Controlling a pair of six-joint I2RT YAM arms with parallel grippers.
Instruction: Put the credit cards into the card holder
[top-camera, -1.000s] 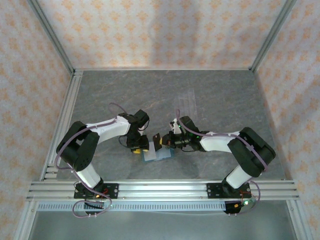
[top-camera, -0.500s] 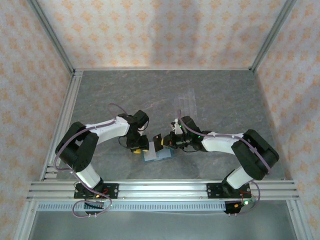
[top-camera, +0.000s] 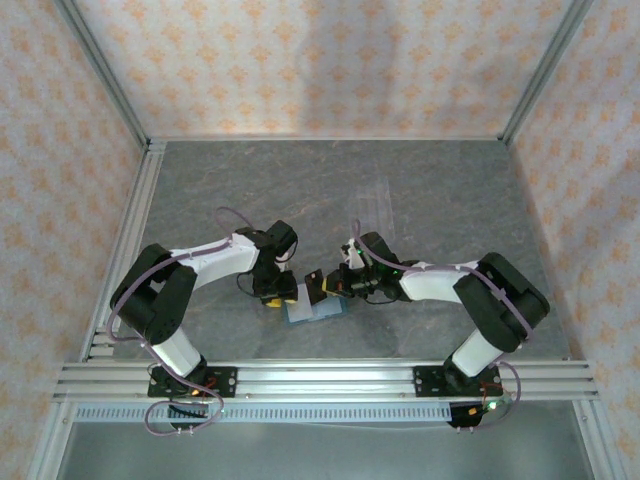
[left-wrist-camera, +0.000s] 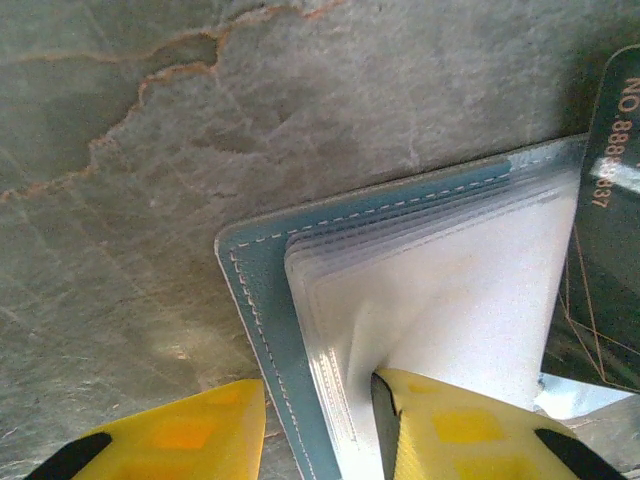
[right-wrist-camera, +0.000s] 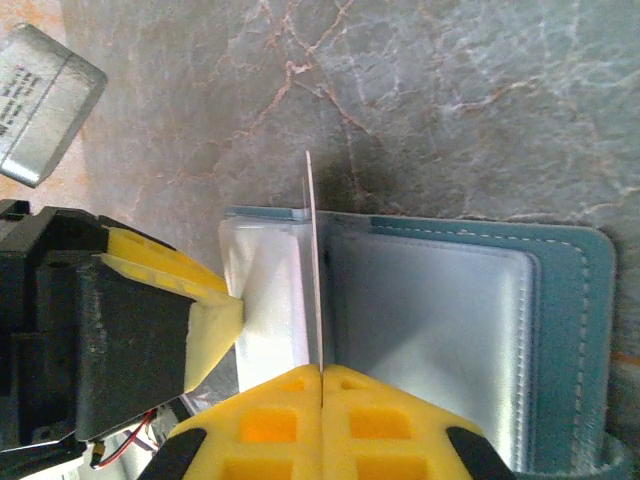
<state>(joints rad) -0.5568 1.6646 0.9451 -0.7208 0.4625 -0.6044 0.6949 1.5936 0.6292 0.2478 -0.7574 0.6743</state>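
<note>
Teal-blue card holder (top-camera: 315, 308): lies opened flat on the grey veined table (top-camera: 430, 200), near its front edge, between the two grippers; stitched cover, paler clear pockets stacked inside. Left gripper (top-camera: 275, 296): yellow fingers pointing down at the holder's left end, jaws partly apart and astride the stitched edge. In the left wrist view, one fingertip (left-wrist-camera: 170, 440) stands on the table side of the cover and the other bears on the pale pocket leaves. Whether the jaws actually pinch the edge cannot be told. Right gripper (right-wrist-camera: 322, 375): jaws closed flat together on one credit card (right-wrist-camera: 313, 260), held upright and seen edge-on from its own wrist as a thin line. The card stands over the holder at the seam between the left and right pocket panels, its far edge reaching just past the holder's far border. From the left wrist the same card shows a dark greenish face with pale printed digits and fine gold lines, just beside the pocket stack. Clear slotted stand (top-camera: 375, 205): faint, farther back on the table, just behind the right arm.
</note>
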